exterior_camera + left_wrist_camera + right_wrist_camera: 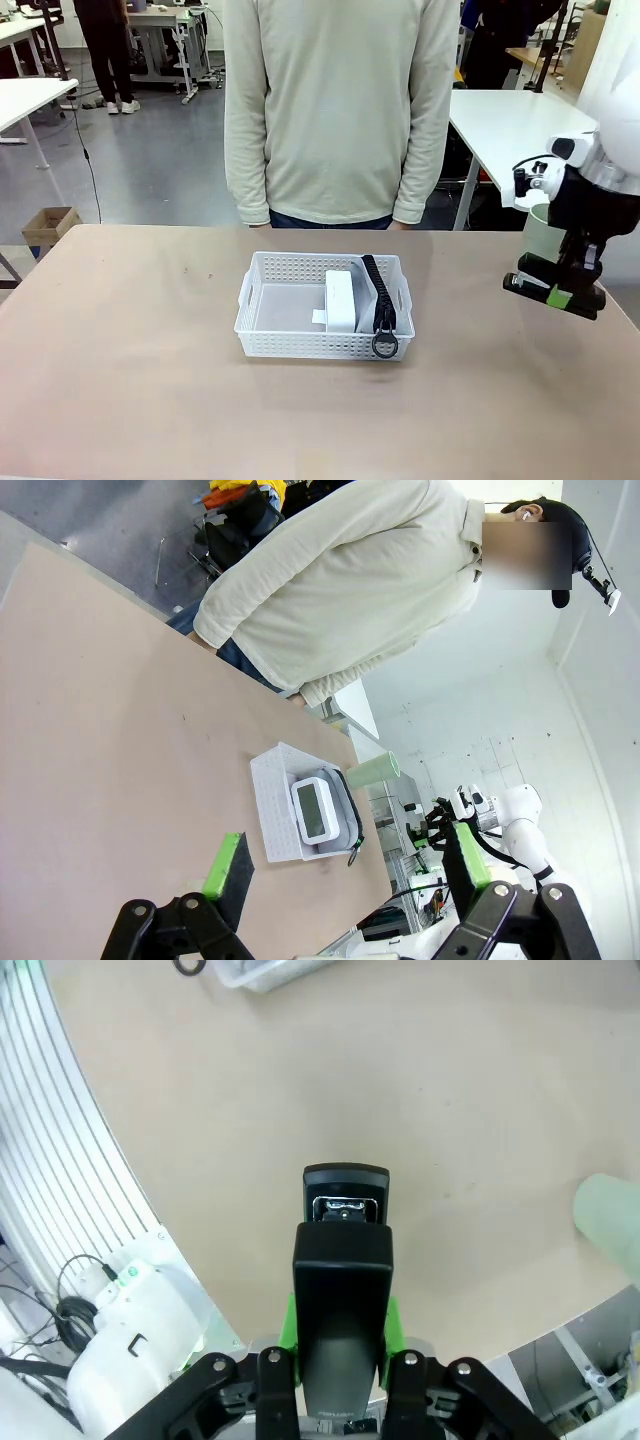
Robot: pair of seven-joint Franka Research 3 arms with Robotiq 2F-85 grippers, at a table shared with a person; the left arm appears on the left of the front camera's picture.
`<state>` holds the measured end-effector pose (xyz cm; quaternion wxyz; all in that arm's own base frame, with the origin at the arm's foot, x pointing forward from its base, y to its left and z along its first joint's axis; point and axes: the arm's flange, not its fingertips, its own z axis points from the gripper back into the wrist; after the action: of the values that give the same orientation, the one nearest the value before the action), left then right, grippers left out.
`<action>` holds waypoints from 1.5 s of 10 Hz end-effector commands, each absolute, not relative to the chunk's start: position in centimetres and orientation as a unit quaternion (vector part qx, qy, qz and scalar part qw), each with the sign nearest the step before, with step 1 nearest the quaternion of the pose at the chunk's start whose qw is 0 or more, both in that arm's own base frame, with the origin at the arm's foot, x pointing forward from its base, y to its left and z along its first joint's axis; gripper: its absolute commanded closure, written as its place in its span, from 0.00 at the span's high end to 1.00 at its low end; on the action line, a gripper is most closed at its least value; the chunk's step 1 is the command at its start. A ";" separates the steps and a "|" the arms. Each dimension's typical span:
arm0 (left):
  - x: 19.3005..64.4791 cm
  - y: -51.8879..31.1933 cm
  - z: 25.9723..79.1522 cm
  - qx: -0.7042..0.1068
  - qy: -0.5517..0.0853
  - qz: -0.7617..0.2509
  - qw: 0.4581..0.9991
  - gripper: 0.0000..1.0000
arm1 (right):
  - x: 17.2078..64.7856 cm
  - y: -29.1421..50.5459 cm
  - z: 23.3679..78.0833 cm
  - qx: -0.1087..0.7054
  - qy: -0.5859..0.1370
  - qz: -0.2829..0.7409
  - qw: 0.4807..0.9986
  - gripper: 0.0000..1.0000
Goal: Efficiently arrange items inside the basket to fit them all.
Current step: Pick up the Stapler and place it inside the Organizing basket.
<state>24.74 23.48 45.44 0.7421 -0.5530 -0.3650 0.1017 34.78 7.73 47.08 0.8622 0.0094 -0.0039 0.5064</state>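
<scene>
A tan bench point(120, 380) fills the lower frame of a workshop room with a grey floor point(150, 150) and white tables point(520, 115) behind. A person point(335, 100) in a cream top stands at the bench's far edge, upper centre. At mid-frame we see the basket point(262, 300). The block point(340, 298) sits inside it, and the pouch point(377, 290) stands on edge along its right wall, zipper up. At the right edge, well apart from the basket, the right tool point(562, 296) is clamped on the stapler point(525, 285), clear of the bench. The stapler's long axis runs near level, left to right, with its free end toward the basket. From the wrist it juts straight up the frame from between the pads. The cup point(540, 232) stands just behind that tool. The left tool point(345, 865), low in its own view, gapes wide and holds nothing.
</scene>
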 end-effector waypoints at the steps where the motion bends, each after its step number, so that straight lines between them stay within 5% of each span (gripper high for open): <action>1: 24.7 23.2 45.4 -0.555 -0.376 0.093 0.736 1.00 | 34.8 8.0 44.9 0.013 0.017 0.545 0.838 0.17; 3: 24.7 23.2 45.4 -0.555 -0.376 0.093 0.736 1.00 | 34.8 8.0 44.9 0.013 0.017 0.545 0.838 0.17; 4: 24.7 23.2 45.4 -0.555 -0.376 0.093 0.736 1.00 | 34.6 8.3 45.4 0.015 0.015 0.526 0.850 0.36; 7: 24.7 23.2 45.4 -0.555 -0.376 0.093 0.736 1.00 | 35.5 19.2 50.0 -0.086 0.055 0.484 0.869 0.36; 11: 24.7 23.2 45.4 -0.555 -0.376 0.093 0.736 1.00 | 37.0 38.9 49.2 -0.051 0.044 0.557 0.828 0.36; 15: 24.7 23.2 45.4 -0.555 -0.376 0.093 0.736 1.00 | 36.3 47.2 45.3 -0.038 0.031 0.426 0.903 0.36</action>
<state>24.77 23.45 45.44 0.7423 -0.5529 -0.3646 0.1016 36.66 47.17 44.28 0.8897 -0.0093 0.0598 0.4524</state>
